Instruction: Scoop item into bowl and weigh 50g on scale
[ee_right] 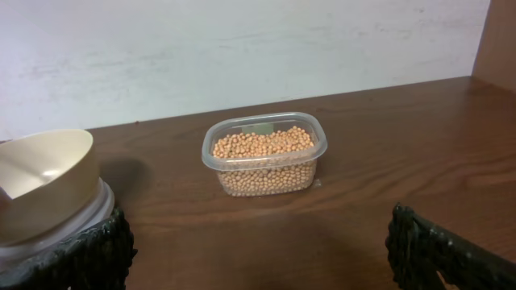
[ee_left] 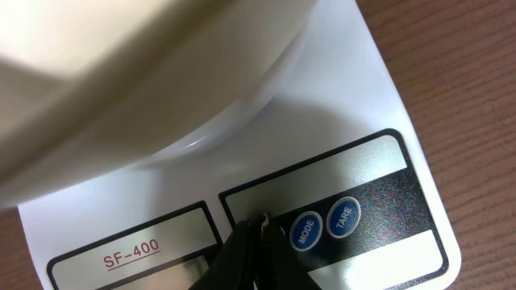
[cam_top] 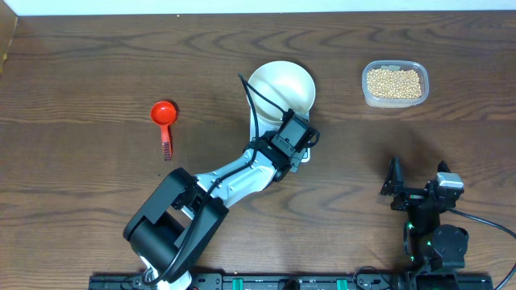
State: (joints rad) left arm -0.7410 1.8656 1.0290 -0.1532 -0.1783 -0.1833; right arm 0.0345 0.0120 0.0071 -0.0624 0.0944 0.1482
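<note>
The left gripper [ee_left: 262, 227] is pressed together, its tip held just beside the MODE button [ee_left: 307, 229] of the scale [ee_left: 379, 97], on which the bowl [ee_left: 145, 72] is set. The right gripper [ee_right: 258, 258] is spread, faced toward the beans [ee_right: 262, 149] in their tub [ee_right: 316, 153]. The scale could be shoved and the bowl unseated by a skewed press.

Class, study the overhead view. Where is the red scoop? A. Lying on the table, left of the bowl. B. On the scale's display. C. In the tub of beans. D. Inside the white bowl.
A: the red scoop lies on the table, well to the left of the bowl, with nothing touching it.
</note>
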